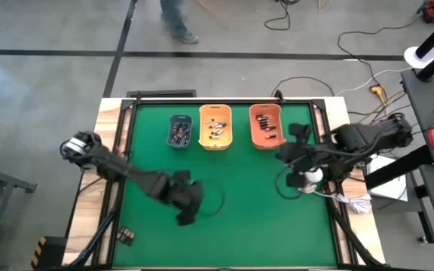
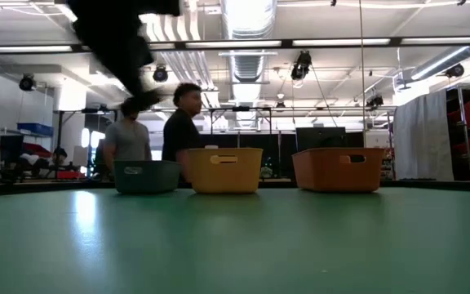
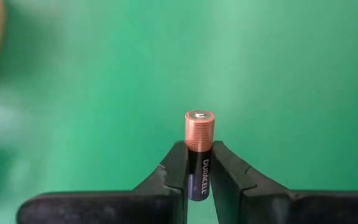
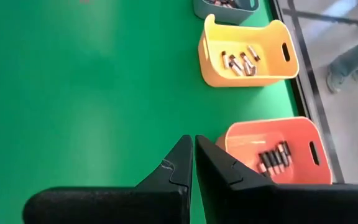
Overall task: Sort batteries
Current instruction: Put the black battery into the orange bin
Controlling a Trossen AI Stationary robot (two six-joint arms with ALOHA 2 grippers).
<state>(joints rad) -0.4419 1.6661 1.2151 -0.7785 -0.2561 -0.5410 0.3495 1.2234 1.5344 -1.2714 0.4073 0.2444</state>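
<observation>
1. A small cylindrical battery with a copper-coloured top and black body (image 3: pixel 199 149) stands at the centre of the left wrist view, pinched at its lower half between the left gripper's (image 3: pixel 199 177) two dark, wedge-shaped fingers, its copper end left clear of them.
2. In the high view that gripper (image 1: pixel 187 202) sits lower centre of the frame, over bare green table felt (image 1: pixel 262 218), apparently mid-carry toward the bins.
3. Three rectangular plastic bins line the upper centre: a grey-blue bin (image 1: pixel 179 131), a yellow-orange bin (image 1: pixel 215 126) and an orange bin (image 1: pixel 265 126), each already holding sorted cells.
4. A few loose dark batteries (image 1: pixel 126 236) lie at lower left.
5. The right gripper (image 4: pixel 193 163), fingers closed on nothing, moves near the orange bin.
</observation>
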